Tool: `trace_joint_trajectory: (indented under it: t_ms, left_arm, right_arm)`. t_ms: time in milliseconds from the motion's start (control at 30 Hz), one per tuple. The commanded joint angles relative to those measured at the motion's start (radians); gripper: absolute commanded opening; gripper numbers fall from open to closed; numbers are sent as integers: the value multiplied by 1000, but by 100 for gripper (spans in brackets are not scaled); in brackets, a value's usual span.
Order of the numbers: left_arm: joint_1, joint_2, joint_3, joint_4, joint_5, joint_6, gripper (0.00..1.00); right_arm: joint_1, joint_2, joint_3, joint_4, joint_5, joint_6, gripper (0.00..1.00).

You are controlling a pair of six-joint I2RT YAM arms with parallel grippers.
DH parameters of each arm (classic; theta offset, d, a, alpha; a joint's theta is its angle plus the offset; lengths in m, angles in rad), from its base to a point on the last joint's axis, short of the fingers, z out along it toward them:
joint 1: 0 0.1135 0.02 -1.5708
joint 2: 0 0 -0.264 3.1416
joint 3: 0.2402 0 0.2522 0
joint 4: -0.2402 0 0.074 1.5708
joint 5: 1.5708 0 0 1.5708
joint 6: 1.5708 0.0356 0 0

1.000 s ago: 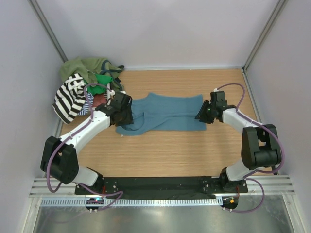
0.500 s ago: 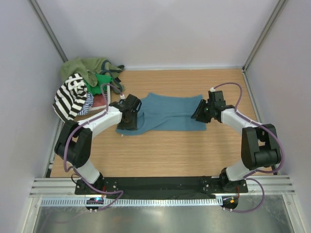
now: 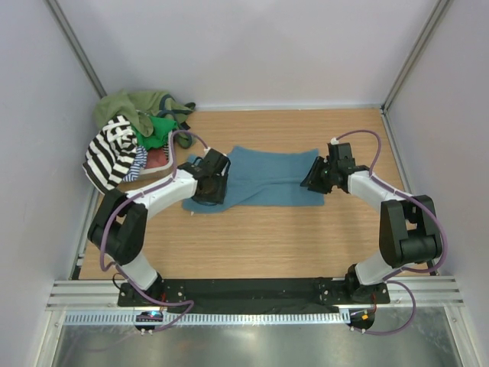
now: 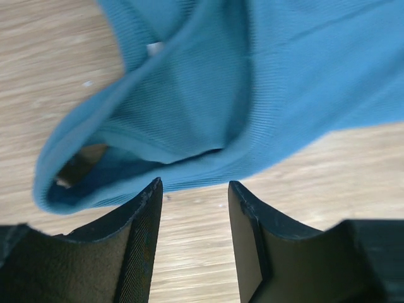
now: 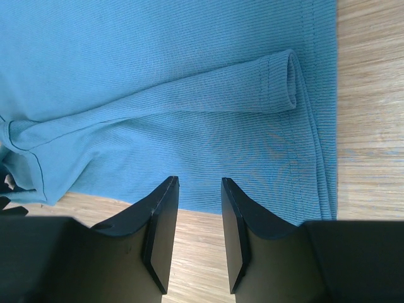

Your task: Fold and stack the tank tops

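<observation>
A teal-blue tank top (image 3: 263,177) lies spread across the middle of the table, straps to the left. My left gripper (image 3: 205,191) hovers at its strap end. In the left wrist view that gripper (image 4: 194,189) is open, bare wood between its fingers and the looped teal strap (image 4: 189,120) just beyond the tips. My right gripper (image 3: 311,180) is at the hem end. It (image 5: 199,186) is open too, tips at the near edge of the teal cloth (image 5: 158,95), holding nothing. More tank tops sit in a heap at the back left, among them a black-and-white striped one (image 3: 109,151).
The heap also has an olive top (image 3: 126,107), a green one (image 3: 160,127) and a thin navy-striped one (image 3: 138,166), against the left wall. Walls close the table on three sides. Bare wood (image 3: 260,237) lies between the teal top and the arm bases.
My left arm moved down and slightly right, bringing its gripper lower over the teal top's strap end. The right gripper shifted slightly up and left at the hem.
</observation>
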Motion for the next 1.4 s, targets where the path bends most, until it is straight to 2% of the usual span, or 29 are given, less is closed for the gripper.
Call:
trace_joint_trajectory:
  t_ms: [0,167,467,633,700,833,1000,1100,1200,1233,1300,1333,1367]
  left_arm:
    - [-8,-17,1,59,117,53,47]
    - [-8,50,18,54,165,61,42]
    - [-8,121,67,44,169,70,43]
    - [-8,149,98,2,128,69,36]
    - [-8,149,93,1,112,61,38]
    - [-8,129,79,20,100,53,47]
    - [-5,138,90,14,91,55,48]
    - [-4,158,93,11,102,53,43]
    - [-4,170,95,2,103,52,33]
    - [-5,170,95,1,103,52,24]
    - [-4,165,90,2,106,52,16]
    - [-4,161,89,1,108,50,5]
    - [-4,153,88,1,109,49,1]
  right_arm:
    - [5,-18,9,13,-1,-18,39]
    - [5,-15,16,3,9,-21,40]
    - [7,-13,16,0,15,-24,39]
    - [7,-13,19,-3,20,-26,39]
    - [5,-12,19,-2,19,-27,39]
    - [7,-7,18,-5,20,-26,40]
    - [11,-5,13,-10,26,-24,39]
    - [14,1,6,-28,63,-20,39]
    - [14,-2,1,-51,110,-10,38]
    - [13,-7,-2,-56,121,-9,38]
    - [14,-18,-11,-54,143,-6,38]
    - [14,-27,-14,-57,146,-6,38]
    - [14,-30,-17,-57,152,-7,38]
